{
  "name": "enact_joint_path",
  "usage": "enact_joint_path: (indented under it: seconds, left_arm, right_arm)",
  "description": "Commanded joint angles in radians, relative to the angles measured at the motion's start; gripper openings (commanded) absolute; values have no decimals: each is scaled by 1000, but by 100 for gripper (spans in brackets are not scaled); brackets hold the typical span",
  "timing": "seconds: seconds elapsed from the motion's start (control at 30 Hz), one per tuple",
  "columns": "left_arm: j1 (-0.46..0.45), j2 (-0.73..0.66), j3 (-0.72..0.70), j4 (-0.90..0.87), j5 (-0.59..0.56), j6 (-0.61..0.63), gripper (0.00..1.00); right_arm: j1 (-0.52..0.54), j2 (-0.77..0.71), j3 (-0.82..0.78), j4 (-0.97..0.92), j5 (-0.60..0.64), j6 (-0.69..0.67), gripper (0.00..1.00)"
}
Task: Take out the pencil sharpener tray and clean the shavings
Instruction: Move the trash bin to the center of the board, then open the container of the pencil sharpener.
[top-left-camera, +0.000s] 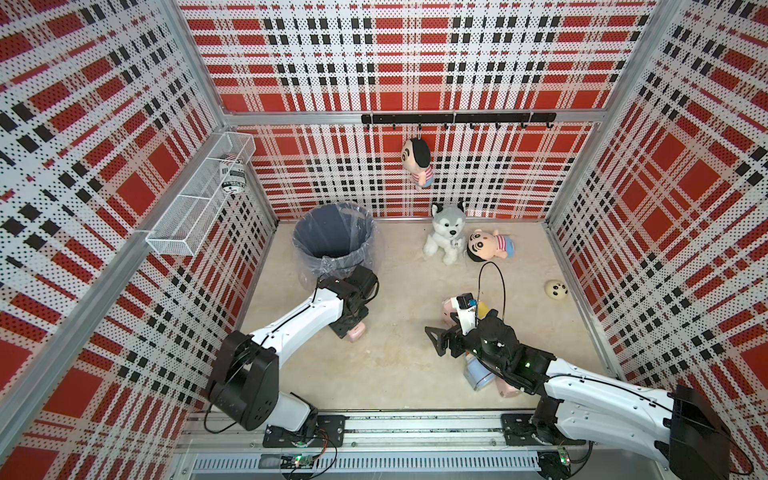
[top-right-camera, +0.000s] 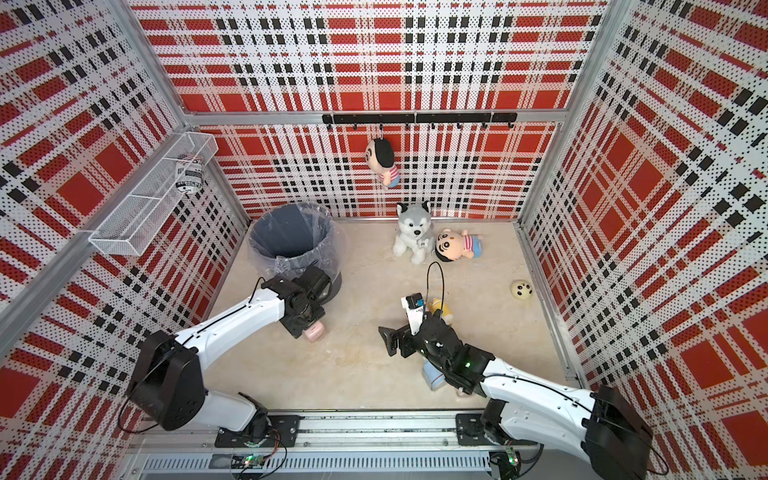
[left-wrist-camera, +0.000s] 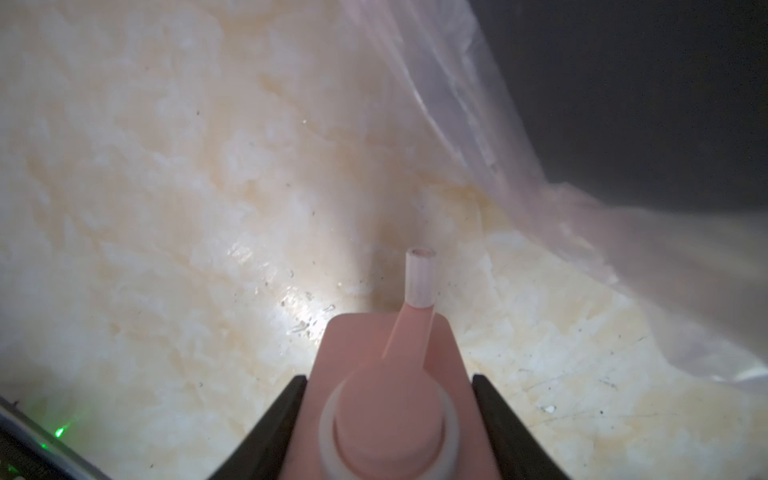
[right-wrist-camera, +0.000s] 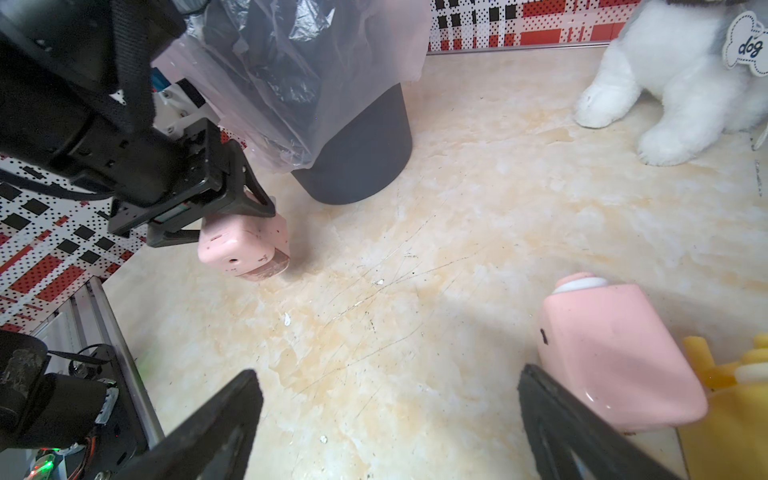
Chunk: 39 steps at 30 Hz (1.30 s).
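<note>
My left gripper (top-left-camera: 347, 330) is shut on a pink pencil sharpener (top-left-camera: 357, 331), held low over the tabletop beside the bin. In the left wrist view the black jaws press both sides of the sharpener's body (left-wrist-camera: 386, 365), and its crank (left-wrist-camera: 420, 276) points away. The right wrist view shows this sharpener (right-wrist-camera: 243, 245) with a translucent tray (right-wrist-camera: 272, 266) at its lower end. My right gripper (right-wrist-camera: 388, 374) is open and empty over bare table. A second pink sharpener (right-wrist-camera: 615, 357) lies just outside one finger. A few pale bits (right-wrist-camera: 286, 319) dot the table.
A grey bin (top-left-camera: 332, 241) with a clear liner stands at the back left, close behind my left gripper. A husky plush (top-left-camera: 446, 232) and a doll (top-left-camera: 490, 245) sit at the back. A yellow toy (top-left-camera: 482, 308) and a blue-white cylinder (top-left-camera: 478, 374) lie by my right arm.
</note>
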Motion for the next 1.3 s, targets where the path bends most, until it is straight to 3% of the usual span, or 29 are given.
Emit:
enact_joint_path:
  seconds: [0.0, 0.17, 0.5, 0.73, 0.93, 1.27]
  left_arm:
    - [40, 54, 62, 57, -61, 93, 56]
    - [24, 70, 90, 42, -25, 70, 56]
    - [-128, -139, -44, -24, 52, -155, 56]
    - [-46, -197, -96, -36, 120, -138, 56]
    - [29, -238, -128, -57, 176, -99, 56]
    - [131, -308, -210, -67, 268, -41, 56]
  right_arm:
    - [7, -1, 32, -6, 23, -4, 100]
    - [11, 19, 33, 24, 19, -7, 100]
    - [85, 170, 1, 270, -5, -33, 100]
    - [170, 371, 30, 476, -4, -99, 100]
    - [283, 547, 115, 559, 84, -237, 100]
    - [326, 792, 235, 698, 65, -319, 93]
